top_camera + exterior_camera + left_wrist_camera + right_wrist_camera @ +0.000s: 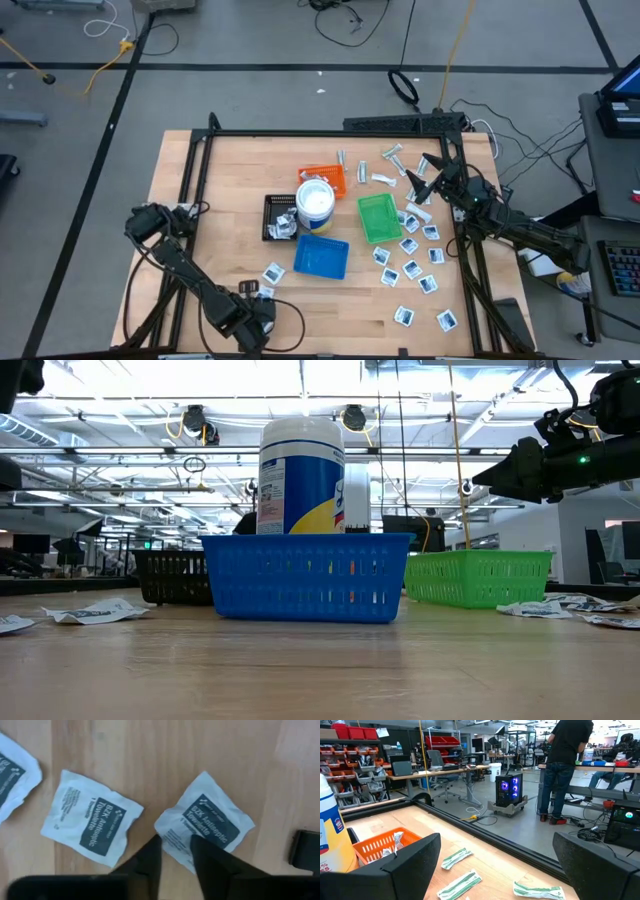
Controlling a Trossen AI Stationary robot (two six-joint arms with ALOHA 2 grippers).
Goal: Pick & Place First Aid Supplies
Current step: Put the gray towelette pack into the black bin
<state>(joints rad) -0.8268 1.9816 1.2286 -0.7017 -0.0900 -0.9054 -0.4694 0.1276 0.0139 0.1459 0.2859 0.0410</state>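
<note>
the left gripper is low over the near left part of the wooden table, its jaws narrow and pinching the edge of a white towelette packet lying flat on the wood. another packet lies just beside it. the right gripper hangs above the far right side, jaws wide and holding nothing, near the green tray.

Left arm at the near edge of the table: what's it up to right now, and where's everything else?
The left gripper is down on the table, its fingers pinching the edge of a white towelette packet, with another packet lying beside it. The right gripper hangs open over the far right corner, holding nothing. More packets lie scattered right of the green tray and blue tray.
</note>
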